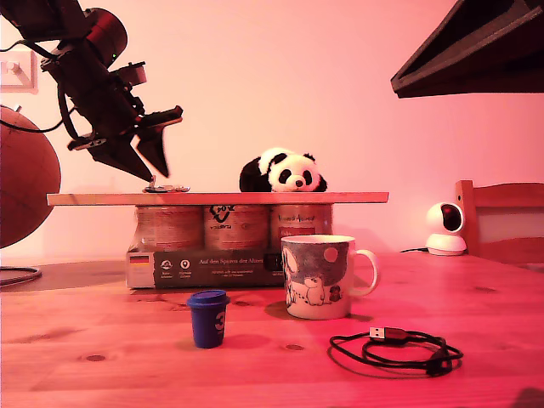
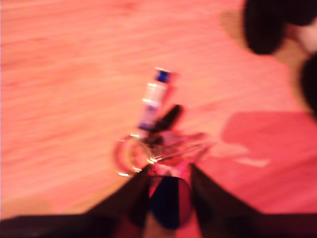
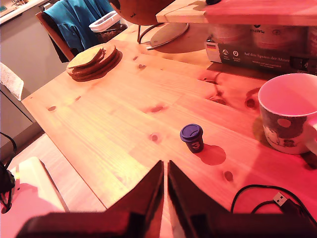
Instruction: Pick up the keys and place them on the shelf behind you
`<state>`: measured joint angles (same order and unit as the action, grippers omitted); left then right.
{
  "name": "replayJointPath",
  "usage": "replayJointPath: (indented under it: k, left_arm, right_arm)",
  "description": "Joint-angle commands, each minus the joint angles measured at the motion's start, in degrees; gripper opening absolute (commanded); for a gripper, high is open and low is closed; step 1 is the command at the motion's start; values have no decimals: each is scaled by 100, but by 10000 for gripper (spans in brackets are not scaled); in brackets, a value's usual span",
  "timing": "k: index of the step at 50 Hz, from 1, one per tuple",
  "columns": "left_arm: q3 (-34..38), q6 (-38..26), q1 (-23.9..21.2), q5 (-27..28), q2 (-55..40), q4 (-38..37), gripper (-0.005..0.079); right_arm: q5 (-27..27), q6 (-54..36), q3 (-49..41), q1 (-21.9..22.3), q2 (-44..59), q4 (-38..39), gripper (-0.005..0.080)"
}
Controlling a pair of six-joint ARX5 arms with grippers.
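The keys (image 1: 167,188) lie flat on the shelf (image 1: 255,198), a long light plank resting on cans, near its end at the exterior view's left. My first gripper (image 1: 155,176) hangs just above them, angled down, fingers apart. In the blurred first wrist view the keys (image 2: 158,144), a ring with a silver-and-blue fob, rest on the shelf (image 2: 74,74) just beyond my open first gripper (image 2: 169,171). My second gripper (image 3: 165,166) is shut on nothing, high over the table. The shelf (image 3: 257,12) shows far off in that view.
A toy panda (image 1: 283,172) lies on the shelf close to the keys. On the table stand a mug (image 1: 319,276), a small blue cup (image 1: 207,319) and a coiled black cable (image 1: 399,348). A globe (image 1: 21,174) is at the exterior view's left, a white camera (image 1: 444,228) and a chair (image 1: 501,221) at its right.
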<state>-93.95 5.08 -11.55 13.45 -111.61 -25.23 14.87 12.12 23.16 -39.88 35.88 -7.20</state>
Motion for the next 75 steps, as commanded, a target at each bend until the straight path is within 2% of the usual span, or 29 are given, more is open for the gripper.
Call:
replayJointPath:
  k: [1,8,15,21,29,35,41,50,62,69,75]
  left_arm:
    - [-107,4,-35,120,-22,-151,346]
    - [-208,55,-52,153,223,-498,246]
    - [-208,48,-52,153,560,-525,141]
    - [-208,48,-50,153,863,-564,87]
    - [-208,44,-52,127,1193,-1113,-27]
    - [-208,48,-101,17,1379,-1690,-23]
    - [-208,-105,-223,-380,1545,-2157,-23]
    - [-203,-111,-603,-909,1888,-2245,-23]
    - [0,-214,-1147,-1342,2479,-2006,-23]
    - [610,-212,-1263,-1394,3032,-1523,-24]
    - [1403,-190,-1263,-1392,3571,-1021,-24]
  right_arm:
    - [17,-11,22,-35,24,48,-12]
    - [17,-11,22,-35,24,48,-12]
    - [17,-13,22,-35,22,48,-12]
    - [17,-11,22,-35,24,46,-12]
    - [7,-13,22,-35,24,46,-12]
    - [-48,-17,22,-35,24,70,-12]
    - [-105,-20,22,-26,24,70,-12]
    - [-415,-203,22,-24,22,70,-12]
    - [-774,-326,22,-22,22,153,-12]
    - [-960,-466,22,-17,15,433,-12]
    - [-1134,-468,22,-11,15,750,-12]
